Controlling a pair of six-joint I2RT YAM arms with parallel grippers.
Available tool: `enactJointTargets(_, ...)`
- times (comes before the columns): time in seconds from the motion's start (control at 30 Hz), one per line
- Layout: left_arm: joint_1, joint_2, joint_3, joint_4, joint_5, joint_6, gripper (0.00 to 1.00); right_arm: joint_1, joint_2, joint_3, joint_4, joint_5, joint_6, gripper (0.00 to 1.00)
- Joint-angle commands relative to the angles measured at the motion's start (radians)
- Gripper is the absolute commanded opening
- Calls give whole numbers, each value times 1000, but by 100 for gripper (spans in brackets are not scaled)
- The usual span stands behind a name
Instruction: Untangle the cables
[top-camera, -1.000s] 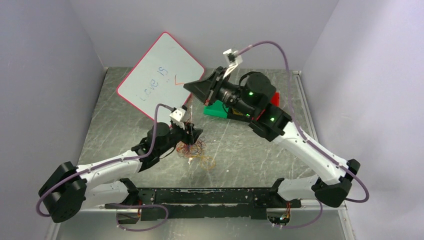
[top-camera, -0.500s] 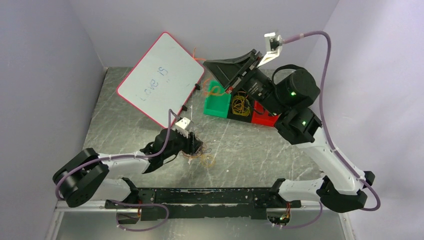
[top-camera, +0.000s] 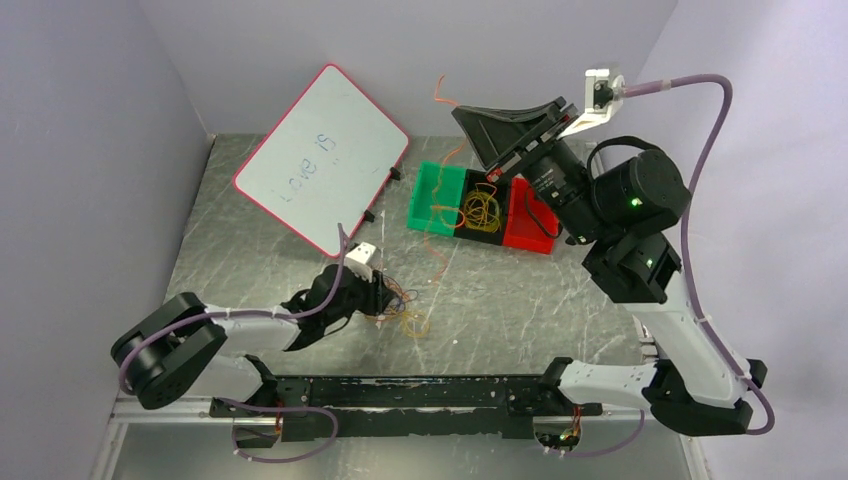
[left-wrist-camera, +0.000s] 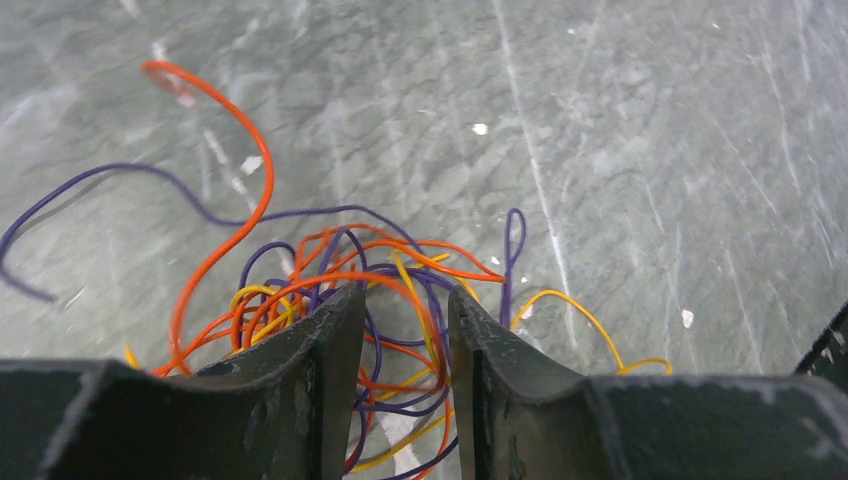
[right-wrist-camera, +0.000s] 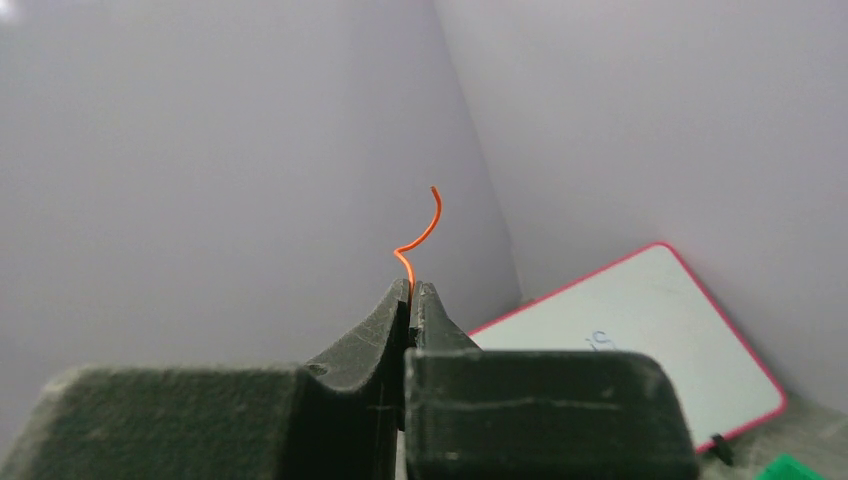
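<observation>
The scratched metal worktop (top-camera: 560, 300) carries a pink-rimmed whiteboard (top-camera: 320, 160) propped at its far left corner, the writing too faint to read fully. Right of middle near the far edge sits a tray (top-camera: 425, 205) with green, black and red compartments; yellow cables (top-camera: 482, 210) lie in the black one, and the right arm hides part of the red one. The right gripper (right-wrist-camera: 410, 290), raised above the tray, is clamped on an orange cable (right-wrist-camera: 428, 228), whose lower run dangles towards the worktop. Near the near edge, left of middle, the left gripper (left-wrist-camera: 405, 300) stands narrowly apart, astride the cable bunch (left-wrist-camera: 380, 270) of orange, purple and yellow strands, its lower part hidden by the fingers.
</observation>
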Motion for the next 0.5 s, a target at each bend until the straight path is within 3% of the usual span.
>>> enactJointTargets(0.0, 5, -77, -21, -142, -193, -88, 42, 5, 9, -13, -95, 110, -69, 0)
enactJointTargets(0.17, 5, -177, -38, -295, -289, -144, 41, 4, 78, 13, -221, 202, -109, 0)
enactJointTargets(0.47, 4, -327, -83, -388, -283, -207, 43, -49, 182, -8, -289, 284, -184, 0)
